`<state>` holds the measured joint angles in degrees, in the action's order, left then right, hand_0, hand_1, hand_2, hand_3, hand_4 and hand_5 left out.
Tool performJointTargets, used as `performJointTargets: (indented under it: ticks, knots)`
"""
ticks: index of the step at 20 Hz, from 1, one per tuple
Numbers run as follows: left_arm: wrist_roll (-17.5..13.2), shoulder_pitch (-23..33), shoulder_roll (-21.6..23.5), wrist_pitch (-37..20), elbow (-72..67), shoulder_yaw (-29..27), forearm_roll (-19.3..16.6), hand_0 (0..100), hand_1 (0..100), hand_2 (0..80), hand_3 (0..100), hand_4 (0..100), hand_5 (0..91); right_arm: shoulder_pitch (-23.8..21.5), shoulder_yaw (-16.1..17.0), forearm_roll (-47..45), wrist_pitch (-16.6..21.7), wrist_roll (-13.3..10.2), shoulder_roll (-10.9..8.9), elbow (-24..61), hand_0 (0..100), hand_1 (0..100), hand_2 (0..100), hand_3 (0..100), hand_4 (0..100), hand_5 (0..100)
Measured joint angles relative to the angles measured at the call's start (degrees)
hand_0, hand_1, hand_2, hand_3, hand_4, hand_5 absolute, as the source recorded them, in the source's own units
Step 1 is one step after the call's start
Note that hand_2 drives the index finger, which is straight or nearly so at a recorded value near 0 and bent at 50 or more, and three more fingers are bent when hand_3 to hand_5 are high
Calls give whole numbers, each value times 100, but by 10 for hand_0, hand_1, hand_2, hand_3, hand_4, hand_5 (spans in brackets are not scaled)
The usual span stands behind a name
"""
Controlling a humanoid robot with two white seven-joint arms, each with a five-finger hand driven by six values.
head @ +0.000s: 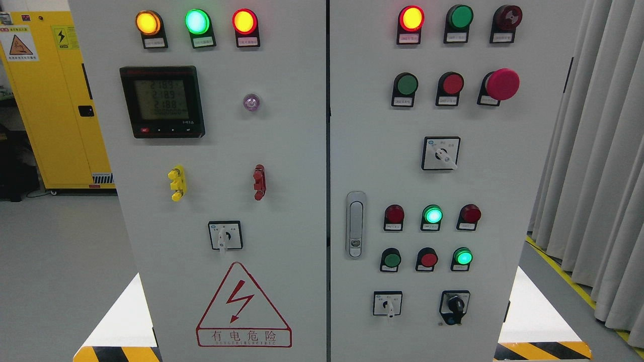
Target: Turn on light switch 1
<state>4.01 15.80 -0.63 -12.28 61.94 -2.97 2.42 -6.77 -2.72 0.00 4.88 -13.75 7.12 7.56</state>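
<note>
Grey control cabinet (pixel 282 151) fills the head view, two doors side by side. Which control is "light switch 1" can't be told; labels too small to read. Left door: amber lamp (pixel 148 23), green lamp (pixel 196 21) and red lamp (pixel 244 21) all lit across the top, digital meter (pixel 162 101) below them, rotary selector (pixel 225 235) lower down above a red hazard triangle (pixel 243 306). Right door: lit red lamp (pixel 411 18), mushroom stop button (pixel 501 84), door handle (pixel 355 223), several pushbuttons and selectors. Neither hand in view, so fingers can't be told. Yellow cabinet (pixel 55 100) behind, at left.
</note>
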Motion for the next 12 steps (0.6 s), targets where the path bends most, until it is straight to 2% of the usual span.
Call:
performJointTargets:
  ticks: [5,12]
  knots:
    - [97,74,23,36,1235,-2,-200,196,588,488,603,754,649,0,0,0,0,0,0,0,0,500,40,0,0,0]
    - [157,76,41,43,2643,112,-400,111,627,529,634,754,660,0,0,0,0,0,0,0,0,500,40,0,0,0]
